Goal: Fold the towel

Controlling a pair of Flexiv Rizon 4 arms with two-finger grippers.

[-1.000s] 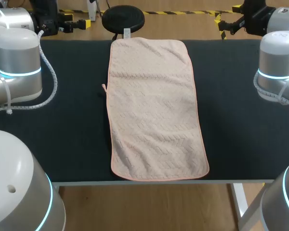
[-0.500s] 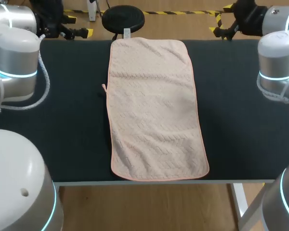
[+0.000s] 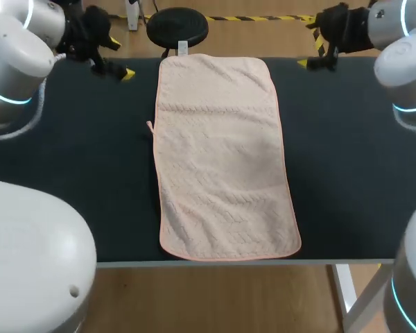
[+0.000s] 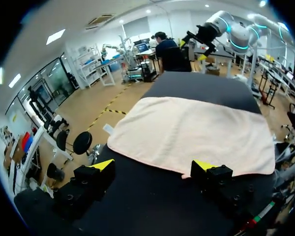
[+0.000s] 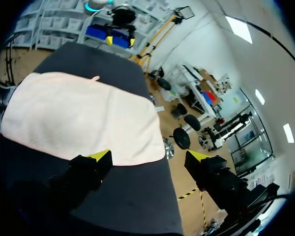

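1. Your towel [image 3: 225, 156] lies flat and unfolded down the middle of the worktop [image 3: 90, 173]. It runs lengthwise, with its far end at the far edge and its near end just short of the near edge.
2. Your left end effector [image 3: 120, 58] hangs over the far left of the worktop, off to the side of the towel's far left corner. Its fingers are spread apart with nothing between them.
3. Your left wrist view agrees: the left end effector [image 4: 153, 167] sits wide open, and the towel [image 4: 187, 130] lies ahead of it, not touched.
4. Your right end effector [image 3: 310, 53] mirrors that at the far right, beside the far right corner. It is also spread and empty.
5. From the right wrist, the right end effector [image 5: 148, 156] gapes open, and the towel [image 5: 78, 115] lies just past the tips.
6. I judge you to be in the approach step: no fold is made and no corner is gripped.
7. The next move likely calls for each arm to close in on its own far corner, drop low and pinch the edge.
8. Then lift both corners together and carry them evenly toward the near end, so the edges line up.
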